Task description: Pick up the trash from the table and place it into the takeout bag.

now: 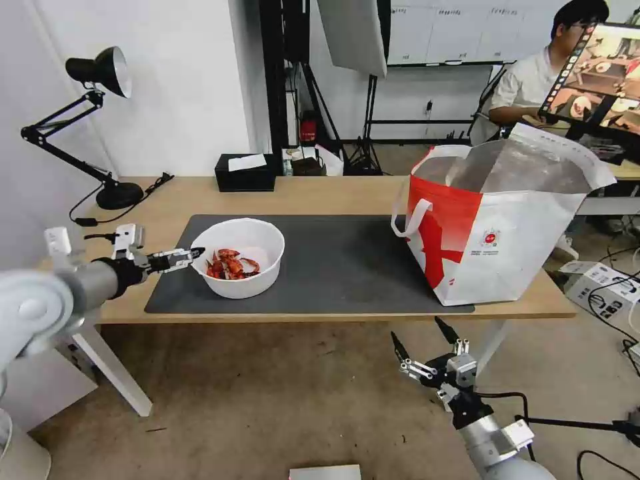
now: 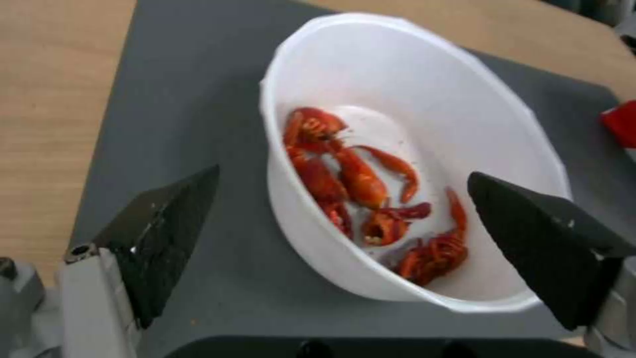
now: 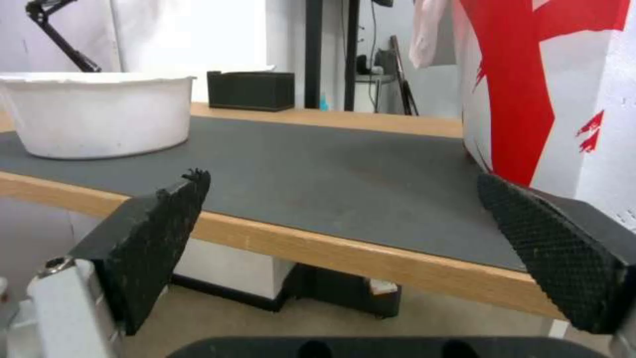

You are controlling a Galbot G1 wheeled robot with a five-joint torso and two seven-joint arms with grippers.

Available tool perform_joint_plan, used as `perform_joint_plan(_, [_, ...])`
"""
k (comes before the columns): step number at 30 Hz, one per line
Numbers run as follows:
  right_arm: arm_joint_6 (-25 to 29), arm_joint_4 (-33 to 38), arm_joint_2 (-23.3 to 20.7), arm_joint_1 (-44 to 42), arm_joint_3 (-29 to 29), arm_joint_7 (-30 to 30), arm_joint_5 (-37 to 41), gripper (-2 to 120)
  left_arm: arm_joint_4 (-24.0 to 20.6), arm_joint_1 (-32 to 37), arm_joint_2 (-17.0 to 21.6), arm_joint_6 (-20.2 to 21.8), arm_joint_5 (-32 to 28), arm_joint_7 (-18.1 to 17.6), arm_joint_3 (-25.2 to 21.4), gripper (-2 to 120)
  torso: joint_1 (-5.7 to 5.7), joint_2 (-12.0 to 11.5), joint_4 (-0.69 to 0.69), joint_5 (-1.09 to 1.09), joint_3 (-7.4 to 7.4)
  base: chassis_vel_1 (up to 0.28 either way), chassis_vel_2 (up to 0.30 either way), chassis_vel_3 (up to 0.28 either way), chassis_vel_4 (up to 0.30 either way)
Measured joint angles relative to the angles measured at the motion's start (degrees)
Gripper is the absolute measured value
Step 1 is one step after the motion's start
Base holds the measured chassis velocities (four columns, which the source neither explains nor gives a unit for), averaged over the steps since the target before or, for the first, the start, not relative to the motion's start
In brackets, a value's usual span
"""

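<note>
**Currently: open left gripper at bowl rim, spill risk on lift**

Left gripper point(image 1: 190, 256) sits at the bowl's 9 o'clock edge, its jaws spread wide. From the left wrist view, one finger point(image 2: 159, 233) lies outside the wall over the mat and the other point(image 2: 550, 243) over the inside, so the near rim falls between them, not yet clamped.

The white bowl point(image 1: 241, 257) rests on the dark grey mat point(image 1: 347, 260), at the 9 o'clock end of the table point(image 1: 320, 193), holding loose red shells point(image 1: 230, 265).

The takeout bag point(image 1: 497, 233) stands well apart toward 3 o'clock, mouth open, straddling the mat's edge.

Right gripper point(image 1: 430, 350) hangs below the table's front edge at 6 o'clock, jaws apart, idle.

Risks, as judged:
- A one-sided pinch on a thin rim may let the bowl tilt, shedding shells onto the mat.
- Closing off-centre could shove the bowl away rather than seize it.
- The long carry to the bag gives any weak hold time to slip.
</note>
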Motion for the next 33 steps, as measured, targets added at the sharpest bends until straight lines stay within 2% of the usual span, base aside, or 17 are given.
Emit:
perform_joint_plan(4, [0.0,0.0,0.0,0.0,0.0,0.0,0.0,100,4.2,-3.4,-1.0,0.6,-0.3,-1.6,3.3,100,0.00,0.0,0.00,0.00,-0.01,0.000,0.000,0.000,0.000])
perform_joint_plan(8, [0.0,0.0,0.0,0.0,0.0,0.0,0.0,100,6.0,-4.6,-1.8,0.6,0.0,-1.6,4.7,100,-0.01,0.0,0.01,0.00,-0.01,0.000,0.000,0.000,0.000])
perform_joint_plan(18, [0.0,0.0,0.0,0.0,0.0,0.0,0.0,100,8.3,-10.3,-4.6,0.3,0.1,-1.5,10.4,100,-0.01,0.0,0.00,0.00,-0.01,0.000,0.000,0.000,0.000])
perform_joint_plan(20, [0.0,0.0,0.0,0.0,0.0,0.0,0.0,100,9.6,-12.5,-5.5,0.3,0.2,-2.2,12.8,100,-0.01,0.0,0.00,0.01,-0.01,0.000,0.000,0.000,0.000])
perform_joint_plan(28, [0.0,0.0,0.0,0.0,0.0,0.0,0.0,100,11.8,-15.3,-6.0,0.2,0.5,-4.0,16.2,100,-0.01,0.0,0.01,0.00,-0.01,0.000,0.000,0.000,0.000])
perform_joint_plan(30, [0.0,0.0,0.0,0.0,0.0,0.0,0.0,100,12.4,-17.0,-6.0,0.1,0.0,-5.9,18.1,85,0.00,0.0,0.00,0.01,-0.01,0.000,0.000,0.000,0.000])
perform_joint_plan(31, [0.0,0.0,0.0,0.0,0.0,0.0,0.0,100,12.4,-17.0,-6.0,0.1,0.0,-5.9,18.1,85,0.00,0.0,0.00,0.01,-0.01,0.000,0.000,0.000,0.000])
perform_joint_plan(32, [0.0,0.0,0.0,0.0,0.0,0.0,0.0,100,12.4,-17.1,-6.2,0.1,-0.4,-7.0,18.7,74,-0.01,0.0,0.01,0.00,-0.01,0.000,0.000,0.000,0.000])
perform_joint_plan(33, [0.0,0.0,0.0,0.0,0.0,0.0,0.0,100,12.4,-17.2,-6.2,0.1,-0.6,-7.4,18.9,69,-0.01,0.0,0.01,0.00,-0.01,0.000,0.000,0.000,0.000])
